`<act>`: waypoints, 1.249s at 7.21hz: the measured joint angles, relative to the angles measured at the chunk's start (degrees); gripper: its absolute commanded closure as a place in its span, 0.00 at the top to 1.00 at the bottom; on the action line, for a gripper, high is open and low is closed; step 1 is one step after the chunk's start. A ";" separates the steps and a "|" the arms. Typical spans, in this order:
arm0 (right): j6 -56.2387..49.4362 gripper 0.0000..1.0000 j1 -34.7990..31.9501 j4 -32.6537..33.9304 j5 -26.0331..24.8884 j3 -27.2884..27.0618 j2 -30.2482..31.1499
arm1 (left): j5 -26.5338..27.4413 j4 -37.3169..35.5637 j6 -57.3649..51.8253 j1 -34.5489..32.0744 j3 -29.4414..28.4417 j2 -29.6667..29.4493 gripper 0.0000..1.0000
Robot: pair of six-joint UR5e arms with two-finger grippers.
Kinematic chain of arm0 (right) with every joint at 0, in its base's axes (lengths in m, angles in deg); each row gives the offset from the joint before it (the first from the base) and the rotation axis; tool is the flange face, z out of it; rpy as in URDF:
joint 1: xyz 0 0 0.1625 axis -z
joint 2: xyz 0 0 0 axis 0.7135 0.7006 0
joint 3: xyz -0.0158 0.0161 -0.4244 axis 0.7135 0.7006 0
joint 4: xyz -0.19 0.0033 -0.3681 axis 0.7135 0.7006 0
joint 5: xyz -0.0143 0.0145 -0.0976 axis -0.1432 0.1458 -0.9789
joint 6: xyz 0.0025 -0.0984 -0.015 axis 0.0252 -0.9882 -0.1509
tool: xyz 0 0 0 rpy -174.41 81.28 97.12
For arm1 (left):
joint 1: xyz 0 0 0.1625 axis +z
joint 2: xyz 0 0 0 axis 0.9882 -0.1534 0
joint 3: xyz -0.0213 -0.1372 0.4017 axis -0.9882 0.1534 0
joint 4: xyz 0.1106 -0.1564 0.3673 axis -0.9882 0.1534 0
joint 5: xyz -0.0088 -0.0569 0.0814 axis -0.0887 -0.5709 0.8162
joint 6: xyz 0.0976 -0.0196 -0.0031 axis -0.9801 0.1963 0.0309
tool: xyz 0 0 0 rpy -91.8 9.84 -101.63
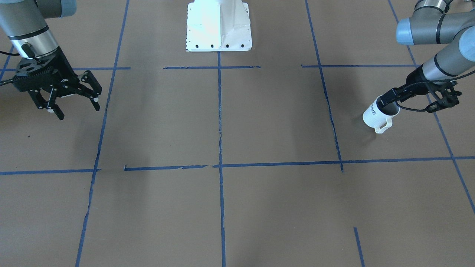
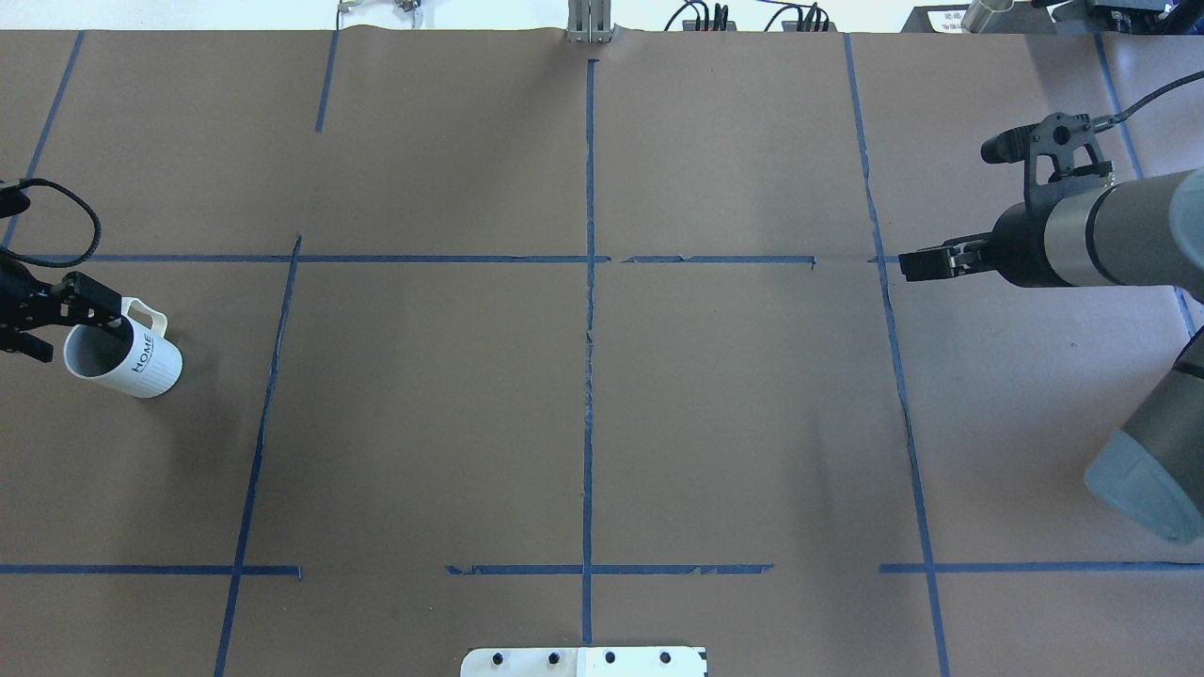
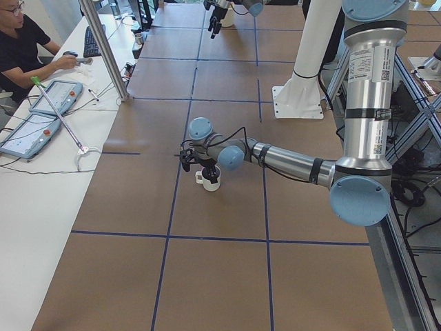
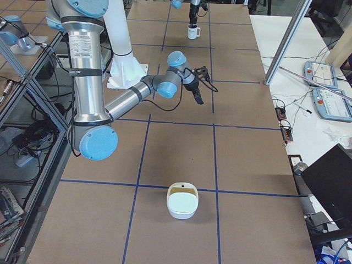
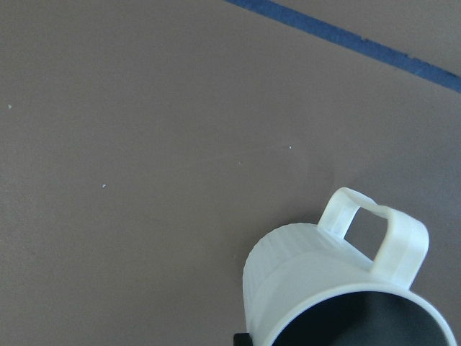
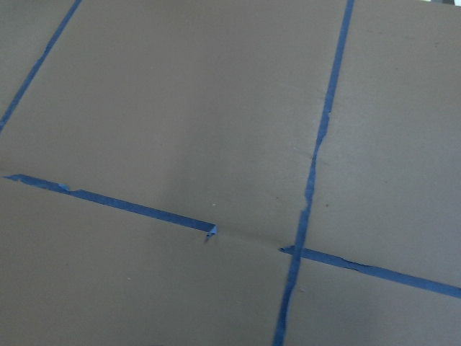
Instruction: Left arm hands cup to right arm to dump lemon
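One grasp is ending: the left gripper (image 1: 387,99) is opening at the rim of the cup (image 1: 376,115), one finger inside the mouth and one outside the wall. This is well off to the robot's-left side of the white base plate (image 1: 219,27). The right gripper (image 1: 78,110) hangs well off to the base plate's other side, fingers spread, holding nothing. Judgement: the step in hand is setting the cup down and letting it go. The cup should stay mouth-up and level where it stands on the table, with bare wall or handle exposed, so the right fingers can close clear of the left ones. The lemon shows in no view; the overhead view shows only part of the grey interior. Only the front-facing view shows the right fingers' spread; overhead they lie edge-on. Only the exterior right view shows a white bowl (image 4: 182,201), beyond the right gripper from the base plate, a likely dump target.
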 measured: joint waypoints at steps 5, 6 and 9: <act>-21.24 1.00 -16.80 12.33 12.55 0.28 5.71 | -0.03 -5.22 -14.50 -11.25 8.78 0.02 1.00; -25.42 1.00 -19.93 12.78 15.00 0.78 8.72 | -0.21 -10.14 -24.32 -14.17 9.13 0.09 1.00; -35.08 1.00 -28.37 14.38 21.83 2.64 16.87 | -0.31 -22.58 -52.32 -22.25 7.26 1.03 1.00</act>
